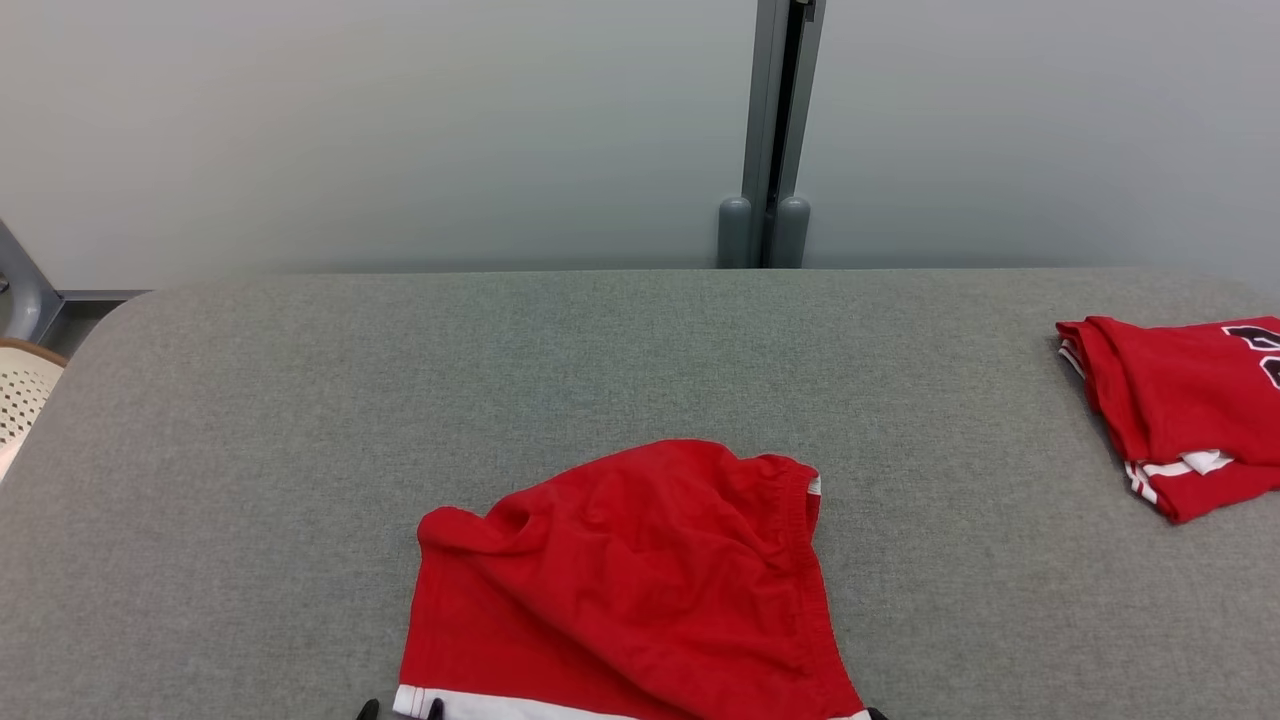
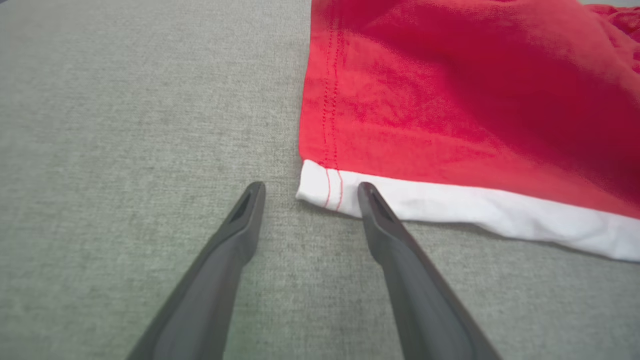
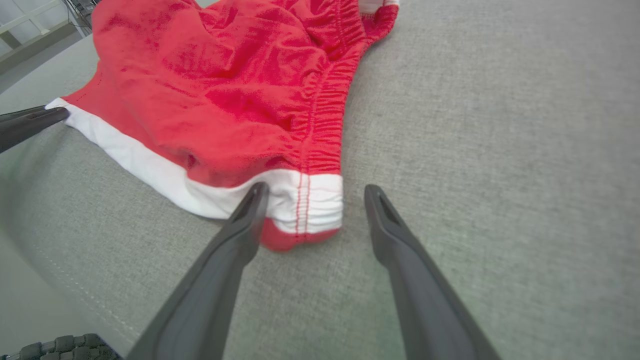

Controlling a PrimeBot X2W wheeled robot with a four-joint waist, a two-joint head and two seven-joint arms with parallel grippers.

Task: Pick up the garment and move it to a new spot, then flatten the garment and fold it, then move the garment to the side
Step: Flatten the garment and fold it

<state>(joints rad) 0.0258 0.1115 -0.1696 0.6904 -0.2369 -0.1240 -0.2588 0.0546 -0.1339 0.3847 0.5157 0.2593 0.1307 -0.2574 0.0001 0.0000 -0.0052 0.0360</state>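
Observation:
The garment is a pair of red shorts with a white hem, lying rumpled on the grey table near its front edge. My left gripper is open, and the hem's left corner lies just between its fingertips. In the head view, the left gripper's tips peek in at the bottom edge. My right gripper is open too, straddling the hem's right corner by the elastic waistband side of the garment. A left-arm finger shows at the far hem corner.
A second red garment with white trim lies folded at the table's right edge. A pale perforated chair stands off the left side. A grey post rises behind the table against the wall.

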